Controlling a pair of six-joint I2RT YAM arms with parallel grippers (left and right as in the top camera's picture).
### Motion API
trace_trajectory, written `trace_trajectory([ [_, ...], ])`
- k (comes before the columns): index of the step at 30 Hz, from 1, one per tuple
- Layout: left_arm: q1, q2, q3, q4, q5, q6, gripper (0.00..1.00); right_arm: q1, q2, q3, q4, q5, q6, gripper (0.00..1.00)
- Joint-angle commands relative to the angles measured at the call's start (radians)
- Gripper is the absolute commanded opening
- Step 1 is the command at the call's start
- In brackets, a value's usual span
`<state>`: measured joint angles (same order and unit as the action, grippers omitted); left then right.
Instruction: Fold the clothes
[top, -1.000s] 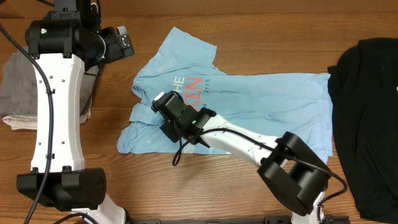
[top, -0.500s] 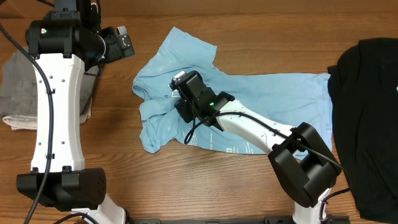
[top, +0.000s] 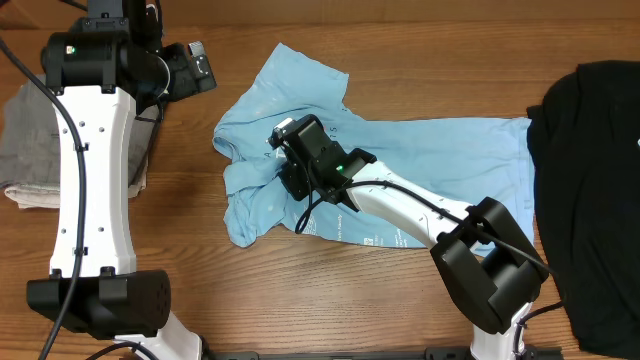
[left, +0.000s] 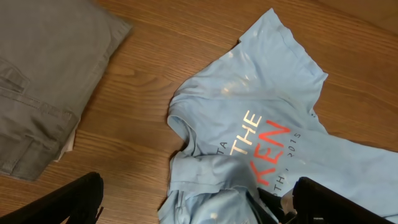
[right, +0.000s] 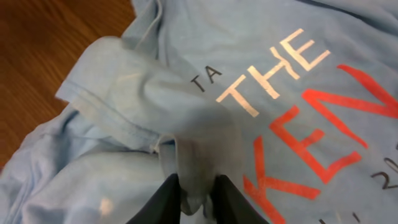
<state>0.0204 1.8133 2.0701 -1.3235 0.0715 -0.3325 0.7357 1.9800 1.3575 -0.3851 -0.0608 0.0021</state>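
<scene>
Trousers (top: 22, 140), grey and folded, sit at the table's left edge, out of the way of the work. Near them, by the far edge, the left gripper (top: 196, 70) hangs with its jaws spread and nothing between them. The light blue T-shirt (top: 430, 160) lies rumpled across the middle of the table, lettering up. The right gripper (right: 198, 198) lets go of a fold by the near sleeve, jaws part open around the cloth, I'd guess after drawing it inward. A black garment (top: 590, 190) crowds the right edge, right against the shirt's hem.
</scene>
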Motion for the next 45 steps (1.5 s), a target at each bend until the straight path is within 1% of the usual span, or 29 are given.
trace_trajectory([
  [1,0.005,-0.007,0.013,0.0,0.003,0.022,1.0,0.003,-0.031,0.024,0.007,-0.039,0.003,0.22],
  [4,0.005,-0.007,0.013,0.0,0.003,0.022,1.0,0.003,-0.031,0.024,0.012,-0.039,0.003,0.21],
  [6,0.005,-0.007,0.013,0.0,0.003,0.022,1.0,0.003,-0.031,0.024,0.018,-0.038,0.003,0.14],
  [8,0.005,-0.007,0.013,0.0,0.003,0.022,1.0,0.003,-0.031,0.024,0.026,-0.038,0.003,0.1],
  [15,0.005,-0.007,0.013,0.0,0.003,0.022,1.0,-0.022,-0.031,0.024,0.06,-0.038,0.003,0.09],
  [17,0.005,-0.007,0.013,0.0,0.003,0.022,1.0,-0.029,-0.031,0.024,0.064,-0.037,0.002,0.14],
  [19,0.005,-0.007,0.013,0.0,0.003,0.022,1.0,-0.036,-0.031,0.024,0.067,-0.035,0.003,0.15],
  [26,0.005,-0.007,0.013,0.0,0.003,0.022,1.0,-0.063,-0.019,0.024,0.071,-0.023,0.003,0.15],
  [30,0.005,-0.007,0.013,0.0,0.003,0.022,1.0,-0.078,0.025,0.024,0.078,-0.019,0.003,0.16],
  [35,0.005,-0.007,0.013,0.0,0.003,0.022,1.0,-0.098,0.085,0.024,0.11,-0.014,0.005,0.24],
  [39,0.005,-0.007,0.013,0.0,0.003,0.022,1.0,-0.131,0.097,0.024,0.146,0.082,0.139,0.24],
  [41,0.005,-0.007,0.013,0.0,0.003,0.022,1.0,-0.152,0.097,0.024,0.168,0.082,0.181,0.24],
  [44,0.005,-0.007,0.013,0.0,0.003,0.022,1.0,-0.18,0.097,0.025,0.181,0.082,0.213,0.33],
  [45,0.005,-0.007,0.013,0.0,0.003,0.022,1.0,-0.19,0.095,0.027,0.182,0.071,0.217,0.39],
])
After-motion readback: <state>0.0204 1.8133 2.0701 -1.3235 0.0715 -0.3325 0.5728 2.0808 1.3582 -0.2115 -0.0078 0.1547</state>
